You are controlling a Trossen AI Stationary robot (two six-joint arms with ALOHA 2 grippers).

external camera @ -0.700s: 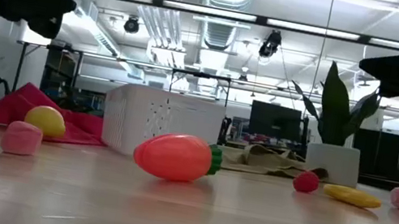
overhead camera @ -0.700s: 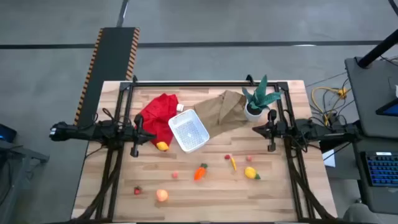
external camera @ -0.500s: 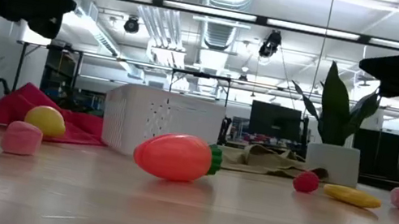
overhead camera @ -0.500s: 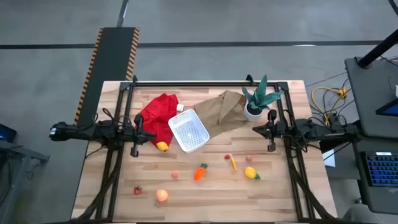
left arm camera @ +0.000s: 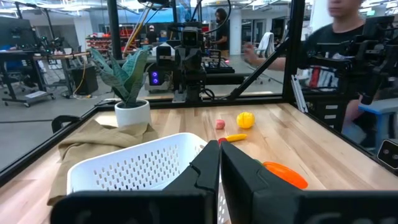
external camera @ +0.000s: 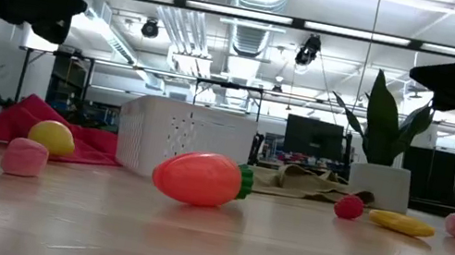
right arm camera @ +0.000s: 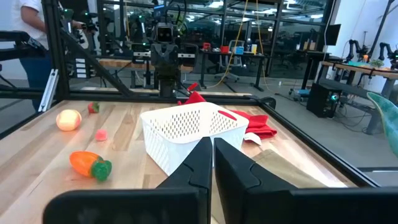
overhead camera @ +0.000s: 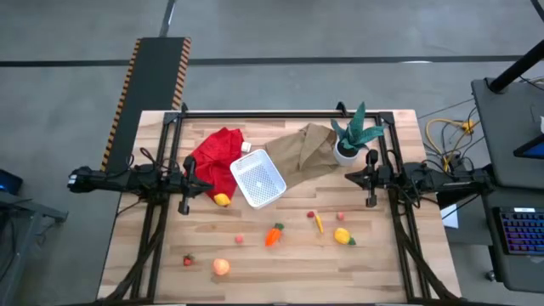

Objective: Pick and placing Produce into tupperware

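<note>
The white mesh tupperware [overhead camera: 257, 179] stands on its base at mid-table, between the red cloth and the brown cloth. Produce lies scattered on the wood: the orange carrot [overhead camera: 273, 235], one lemon [overhead camera: 222, 200] beside the cloth, a yellow piece with a green top, the peach ball [overhead camera: 221, 267] and small red berries [overhead camera: 188, 260]. My left gripper [overhead camera: 189, 181] hangs shut above the table's left side, its fingers [left arm camera: 208, 163] pointing toward the tupperware [left arm camera: 137, 168]. My right gripper [overhead camera: 368, 178] hangs shut above the right side, facing the tupperware [right arm camera: 189, 127] and carrot [right arm camera: 87, 163].
A red cloth [overhead camera: 216, 153], a brown cloth and a potted plant [overhead camera: 350, 136] sit along the far half. A black frame [overhead camera: 280, 113] edges the table. A person [left arm camera: 348, 43] stands beyond the right edge. Open wood lies near the carrot.
</note>
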